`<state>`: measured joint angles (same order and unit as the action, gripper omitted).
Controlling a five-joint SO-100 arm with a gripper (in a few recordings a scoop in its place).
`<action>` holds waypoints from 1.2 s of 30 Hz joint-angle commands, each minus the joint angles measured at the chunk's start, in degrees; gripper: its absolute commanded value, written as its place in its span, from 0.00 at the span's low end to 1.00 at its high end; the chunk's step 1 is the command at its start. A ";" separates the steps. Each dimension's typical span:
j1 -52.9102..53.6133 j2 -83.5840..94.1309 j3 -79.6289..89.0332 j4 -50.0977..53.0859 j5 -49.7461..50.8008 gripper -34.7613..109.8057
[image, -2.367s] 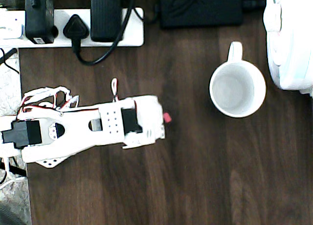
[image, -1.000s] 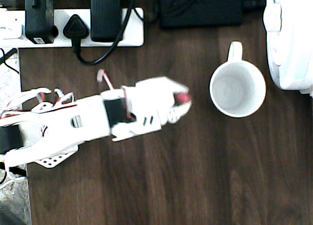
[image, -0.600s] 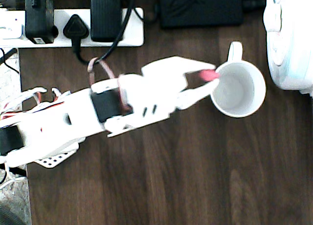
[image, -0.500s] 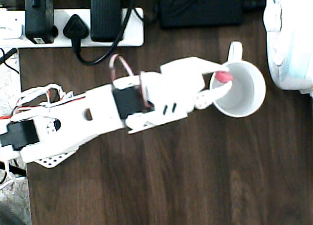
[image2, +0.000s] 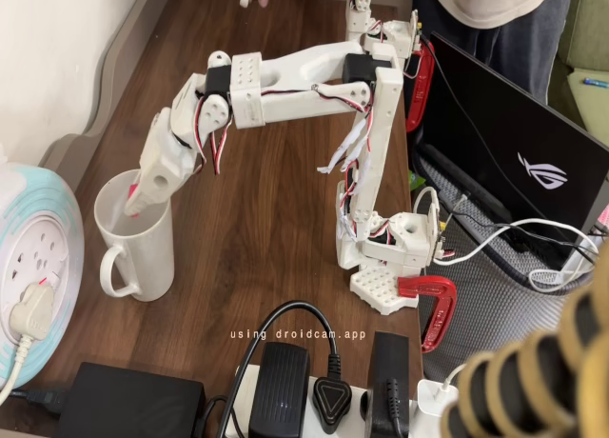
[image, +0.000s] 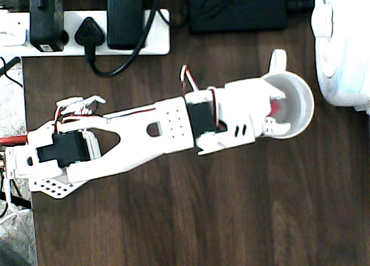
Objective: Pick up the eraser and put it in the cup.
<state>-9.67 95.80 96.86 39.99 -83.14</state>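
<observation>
— Is the eraser (image: pixel 276 107) still being held, and which way is it pointing?

— It is being let go into the cup by the fingers of the gripper (image: pixel 277 111), which are spread wide apart. In the overhead view it is showing as a small red sliver inside the cup's opening, with its long axis running roughly up and down the picture; its exact tilt cannot be told. In the fixed view a pinkish streak (image2: pixel 132 196) is being seen at the fingertips (image2: pixel 136 202), slanting down into the cup.

— And where is the gripper being kept?

— It is being held over the left part of the cup (image: pixel 302 102) in the overhead view, fingertips dipped just below the rim. Whether the cup wall is being touched cannot be told.

— Is anything lying in the cup?

— Nothing loose is being seen on its pale bottom. The cup is standing upright on the dark wooden table (image: pixel 231 208), its handle (image: pixel 278 59) pointing toward the power strip (image: pixel 87 32) side, with a large white cable reel (image: pixel 344 46) just beside it.
</observation>
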 commanded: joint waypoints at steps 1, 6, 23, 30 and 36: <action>-0.97 4.31 -1.58 3.52 -0.53 0.38; -2.46 13.89 2.46 5.54 1.93 0.24; 5.19 88.15 72.77 4.48 -1.93 0.24; 7.82 93.52 77.78 11.25 -3.34 0.26; 8.79 93.34 77.78 10.99 -1.58 0.25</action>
<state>-1.32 188.44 174.02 49.92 -83.94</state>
